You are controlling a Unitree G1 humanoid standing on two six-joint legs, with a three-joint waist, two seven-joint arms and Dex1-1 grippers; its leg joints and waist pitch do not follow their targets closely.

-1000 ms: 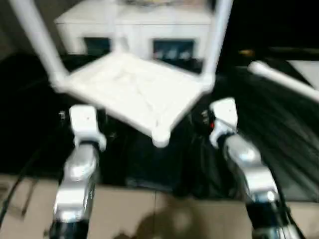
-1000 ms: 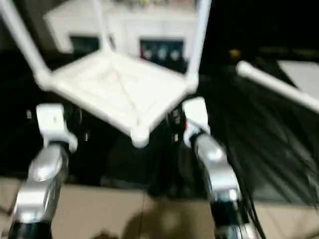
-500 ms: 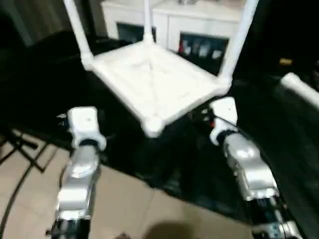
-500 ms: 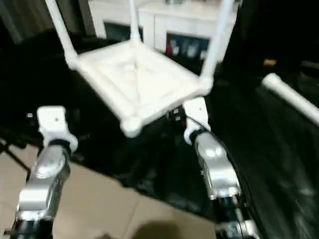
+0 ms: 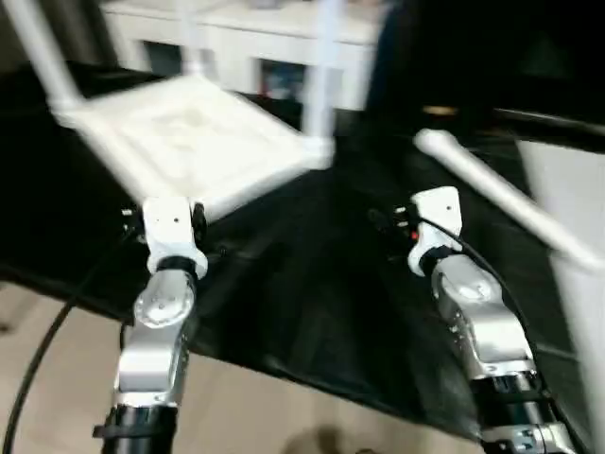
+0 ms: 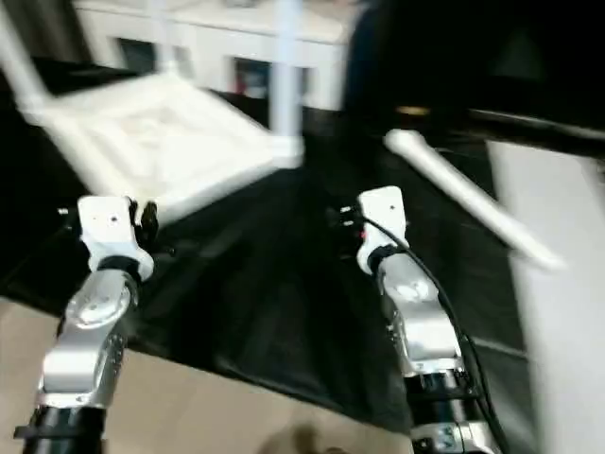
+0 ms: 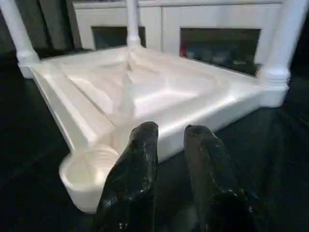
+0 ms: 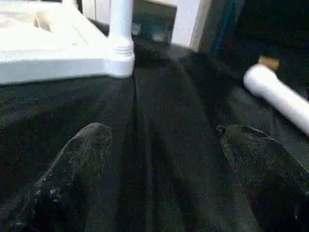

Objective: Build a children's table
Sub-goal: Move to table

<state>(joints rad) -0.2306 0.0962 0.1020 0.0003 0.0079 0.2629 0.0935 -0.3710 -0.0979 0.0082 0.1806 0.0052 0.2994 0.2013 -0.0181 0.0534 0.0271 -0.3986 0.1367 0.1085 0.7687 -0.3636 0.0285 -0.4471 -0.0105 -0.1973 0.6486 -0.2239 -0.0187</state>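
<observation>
While the children's table (image 7: 145, 92) lay upside down on the black cloth (image 8: 159, 145), its ribbed underside faced up and three legs rose from its corners, with the near corner showing an empty round socket (image 7: 89, 169). The fourth leg (image 5: 492, 189) lay loose on the cloth off to the robot's right, well apart from the top and slanting away toward the right edge of the head view. The left gripper (image 7: 169, 150) hovered just in front of the empty socket corner with its two black fingers close together, a narrow gap between them and nothing in it. The right gripper (image 8: 164, 145) stood wide apart over bare cloth, holding nothing, with the loose leg's thick end ahead of it. Judging by its look, the table was hollow moulded plastic: light, stiff and smooth, so likely to slide on the cloth when pushed and to slip in a pinch on glossy faces. The leg was round and tapered, which suggested it would roll and could squirt out of a loose grip; taking it across its thicker part near the screw end seemed the surest hold. The top would probably be best steadied by its rim or a rib beside the empty socket, not by the upright legs, which would lever it over.
</observation>
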